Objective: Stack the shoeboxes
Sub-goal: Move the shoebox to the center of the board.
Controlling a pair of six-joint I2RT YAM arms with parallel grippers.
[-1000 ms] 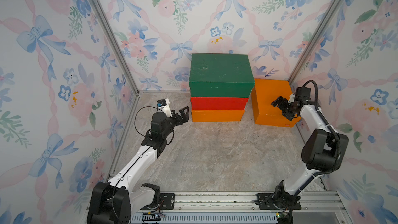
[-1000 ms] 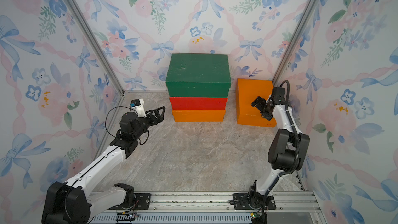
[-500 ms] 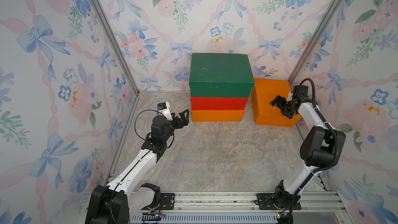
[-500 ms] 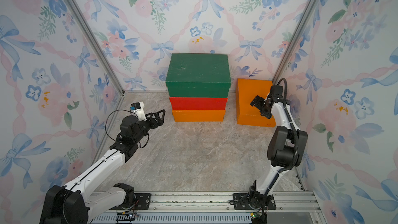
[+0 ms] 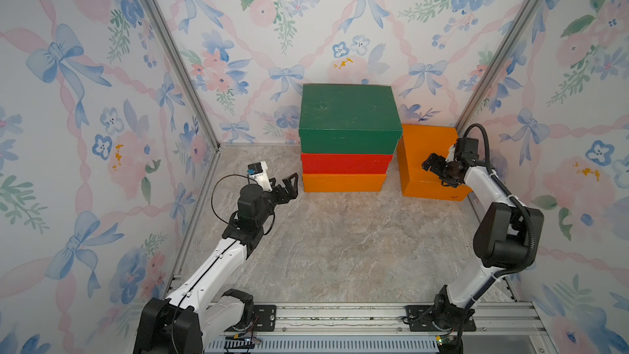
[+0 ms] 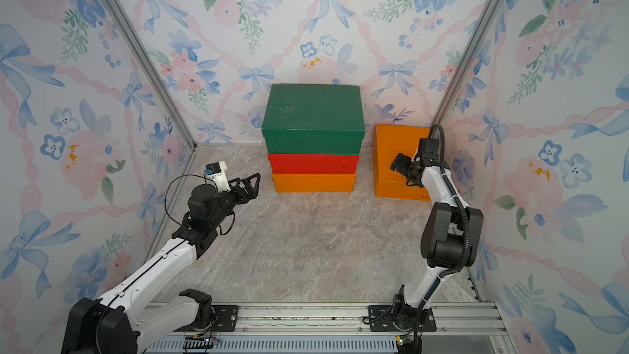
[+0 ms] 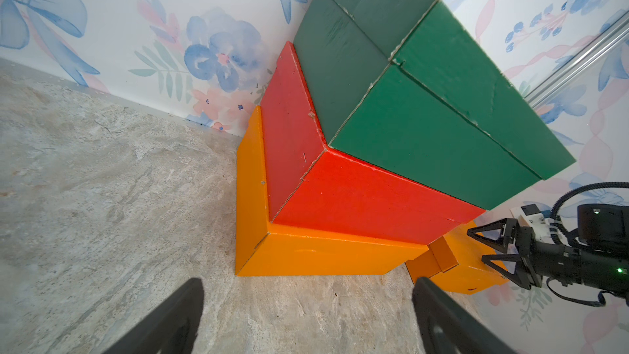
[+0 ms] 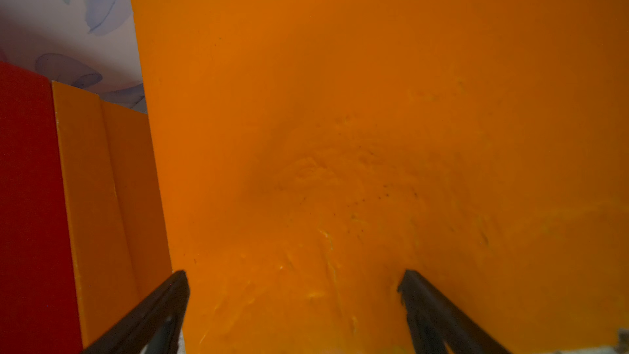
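Observation:
Three shoeboxes stand stacked against the back wall: a dark green one (image 5: 347,110) (image 6: 313,110) on a red one (image 5: 343,163) on an orange one (image 5: 340,182). A second orange shoebox (image 5: 418,144) (image 8: 340,97) sits right of the stack and lies flat, its broad face up. My right gripper (image 5: 429,164) (image 8: 292,274) is open just above that face, holding nothing. Left of the stack's bottom box, my left gripper (image 5: 292,185) (image 7: 308,284) hangs open and empty over the floor.
Floral walls close in the back and both sides, with metal corner posts (image 5: 177,59). The loose orange box lies close to the right wall. The marbled floor (image 5: 340,250) runs from the boxes to the arms' base rail (image 5: 340,315).
My right gripper has shifted a little leftward across the loose orange box's face, still open. The left arm has hardly moved.

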